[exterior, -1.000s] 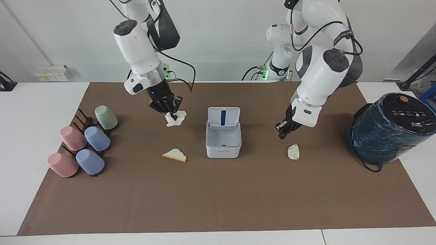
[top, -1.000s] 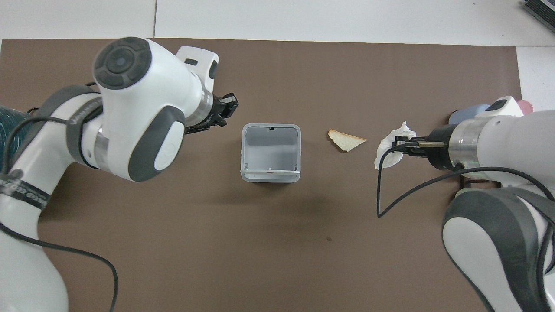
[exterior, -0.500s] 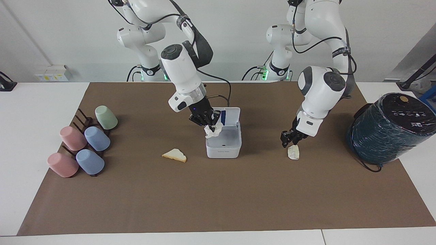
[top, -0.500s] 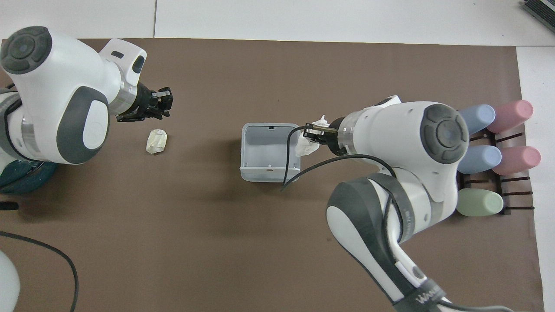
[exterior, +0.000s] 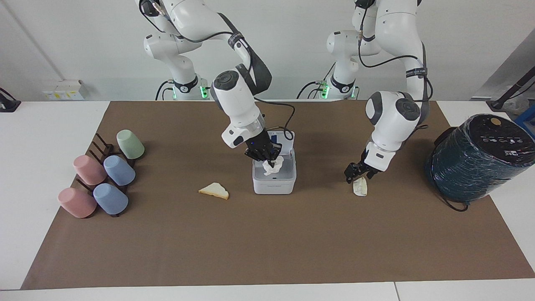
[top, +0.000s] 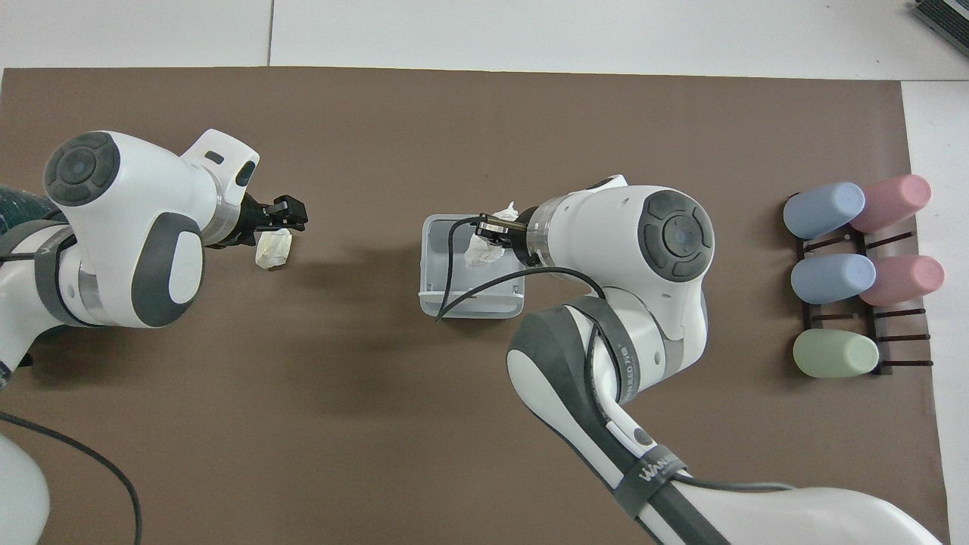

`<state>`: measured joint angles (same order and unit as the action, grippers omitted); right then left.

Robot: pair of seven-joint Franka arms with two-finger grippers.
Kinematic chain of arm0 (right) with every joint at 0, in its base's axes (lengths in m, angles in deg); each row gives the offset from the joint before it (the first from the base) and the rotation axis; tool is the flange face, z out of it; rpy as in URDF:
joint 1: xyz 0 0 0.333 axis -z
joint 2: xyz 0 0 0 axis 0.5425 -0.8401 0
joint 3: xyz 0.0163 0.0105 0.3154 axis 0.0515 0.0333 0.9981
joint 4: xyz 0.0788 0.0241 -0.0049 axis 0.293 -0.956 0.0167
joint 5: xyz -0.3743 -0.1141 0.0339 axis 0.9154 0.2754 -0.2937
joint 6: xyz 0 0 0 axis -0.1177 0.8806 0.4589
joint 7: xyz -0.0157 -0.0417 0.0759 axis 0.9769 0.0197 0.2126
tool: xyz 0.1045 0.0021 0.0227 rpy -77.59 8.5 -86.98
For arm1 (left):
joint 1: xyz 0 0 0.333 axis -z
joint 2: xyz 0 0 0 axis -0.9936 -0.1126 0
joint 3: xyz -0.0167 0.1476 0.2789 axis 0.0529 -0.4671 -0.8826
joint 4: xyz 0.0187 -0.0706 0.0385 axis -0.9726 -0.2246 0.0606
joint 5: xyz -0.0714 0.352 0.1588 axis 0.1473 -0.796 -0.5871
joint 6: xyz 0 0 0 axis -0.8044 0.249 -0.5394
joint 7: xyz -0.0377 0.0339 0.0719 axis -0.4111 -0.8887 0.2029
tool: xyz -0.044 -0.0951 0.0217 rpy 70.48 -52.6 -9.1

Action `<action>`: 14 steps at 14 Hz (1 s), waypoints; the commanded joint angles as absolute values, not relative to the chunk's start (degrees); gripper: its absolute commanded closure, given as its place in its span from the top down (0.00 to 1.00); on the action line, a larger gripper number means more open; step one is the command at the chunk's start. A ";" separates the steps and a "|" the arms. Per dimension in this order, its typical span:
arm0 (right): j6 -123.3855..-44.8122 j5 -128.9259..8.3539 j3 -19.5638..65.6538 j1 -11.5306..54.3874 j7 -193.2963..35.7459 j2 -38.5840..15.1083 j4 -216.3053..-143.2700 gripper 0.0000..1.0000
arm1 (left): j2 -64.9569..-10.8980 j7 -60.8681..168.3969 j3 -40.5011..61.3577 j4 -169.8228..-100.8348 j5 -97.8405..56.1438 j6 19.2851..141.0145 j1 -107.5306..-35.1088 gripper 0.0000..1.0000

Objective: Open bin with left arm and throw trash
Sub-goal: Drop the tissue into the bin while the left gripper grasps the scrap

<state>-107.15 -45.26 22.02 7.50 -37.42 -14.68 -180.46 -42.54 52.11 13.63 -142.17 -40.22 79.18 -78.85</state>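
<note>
Crumpled white tissue (exterior: 272,166), pinched by the right gripper (exterior: 267,159) directly over the small white plastic bin (exterior: 274,187), should drop cleanly once centred; left gripper (exterior: 356,175), open, hovers over an off-white paper wad (exterior: 360,187).

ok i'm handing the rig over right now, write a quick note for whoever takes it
Right gripper: over the open bin, shut on the white tissue, which hangs in the bin's mouth, not yet let go.
Left gripper: low over the paper wad on the mat toward the left arm's end; it is open and does not grip it; whether it touches it cannot be told.
Bread wedge: on the mat beside the bin, toward the right arm's end, untouched.
Done: bin lid is up; tissue brought to the bin.
Left: release the tissue, then bin the paper wad and the wedge.
</note>
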 commanded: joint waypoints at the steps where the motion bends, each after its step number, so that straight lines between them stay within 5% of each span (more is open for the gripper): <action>1: -107.48 -46.75 22.08 7.54 -37.82 -15.64 -179.66 0.33 | -44.03 53.04 13.82 -143.20 -40.54 83.18 -79.40 0.93; 2: -107.48 -46.75 22.08 7.63 -37.82 -15.64 -179.66 0.55 | -44.47 53.12 13.73 -143.20 -40.71 83.70 -79.41 0.93; 3: -107.48 -46.75 22.08 7.63 -37.73 -15.64 -179.57 0.87 | -44.65 53.47 13.73 -143.37 -40.71 83.97 -79.41 0.93; 4: -107.56 -46.75 22.08 7.54 -37.73 -15.64 -179.40 1.00 | -44.57 54.26 13.64 -143.81 -40.71 83.97 -79.41 0.92; 8: -106.69 -46.83 22.08 7.72 -37.20 -14.33 -179.22 1.00 | -44.39 56.19 13.38 -145.31 -40.80 83.97 -79.32 0.72; 13: -102.22 -45.96 21.21 12.09 -38.07 -7.31 -179.22 1.00 | -44.48 56.55 13.38 -144.79 -40.80 83.80 -79.40 0.06; 14: -100.55 -45.52 21.12 13.33 -39.91 -6.51 -179.22 1.00 | -44.57 56.55 13.29 -144.52 -40.80 83.80 -79.41 0.00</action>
